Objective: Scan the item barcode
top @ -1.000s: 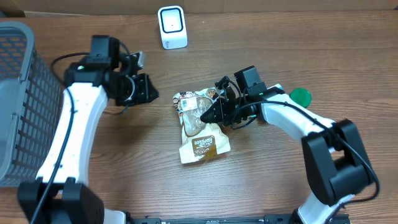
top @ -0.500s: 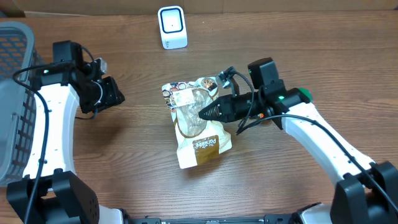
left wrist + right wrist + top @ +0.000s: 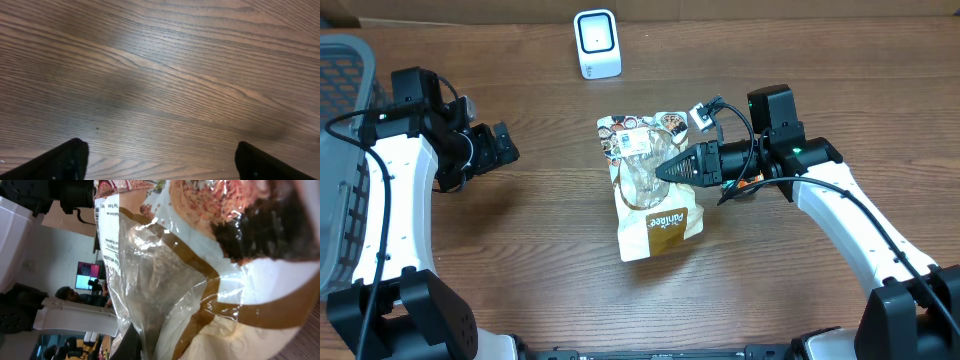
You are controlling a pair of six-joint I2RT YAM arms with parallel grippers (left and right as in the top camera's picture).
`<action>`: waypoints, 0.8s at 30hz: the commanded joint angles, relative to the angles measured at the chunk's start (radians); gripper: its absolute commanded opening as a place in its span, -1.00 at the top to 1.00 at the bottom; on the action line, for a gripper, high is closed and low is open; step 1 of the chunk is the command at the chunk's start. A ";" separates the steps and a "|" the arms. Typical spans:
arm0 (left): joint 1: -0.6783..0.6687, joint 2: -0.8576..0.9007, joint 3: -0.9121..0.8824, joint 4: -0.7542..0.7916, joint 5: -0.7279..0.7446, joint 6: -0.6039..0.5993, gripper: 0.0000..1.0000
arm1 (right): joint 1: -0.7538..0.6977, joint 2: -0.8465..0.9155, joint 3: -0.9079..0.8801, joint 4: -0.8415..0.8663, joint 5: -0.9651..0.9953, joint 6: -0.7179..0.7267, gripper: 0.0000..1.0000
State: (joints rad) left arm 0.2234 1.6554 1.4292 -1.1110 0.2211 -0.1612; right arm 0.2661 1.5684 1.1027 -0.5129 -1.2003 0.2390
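snack bag (image 3: 650, 185) is below & slightly right of the white scanner (image 3: 596, 43), printed top end toward it, tan bottom end away, clear window up; r gripper (image 3: 665, 170) reaches in from lower right of the scanner w/ jaws pressed together, pinching the bag's film at the window's edge. l gripper (image 3: 503, 146) is down-left of the scanner, well apart from the bag, over bare wood table (image 3: 160, 75), fingers (image 3: 67, 159) spread wide w/ nothing btwn them. grey mesh basket (image 3: 345, 130) is far left of the scanner, at the frame edge.
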 commanded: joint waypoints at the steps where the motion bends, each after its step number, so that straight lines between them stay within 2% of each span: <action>1: 0.002 0.009 -0.007 0.001 -0.022 -0.003 -0.99 | -0.011 -0.027 -0.002 0.009 -0.004 -0.004 0.92; 6: -0.001 0.009 -0.007 0.001 -0.022 -0.003 -0.99 | -0.013 -0.027 -0.002 0.006 0.061 -0.004 0.92; 24: -0.001 0.009 -0.007 0.016 -0.022 -0.003 -0.99 | -0.013 -0.027 -0.002 -0.017 0.078 -0.003 0.92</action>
State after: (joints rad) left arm 0.2234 1.6554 1.4284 -1.0992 0.2047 -0.1612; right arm 0.2565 1.5681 1.1027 -0.5274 -1.1179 0.2390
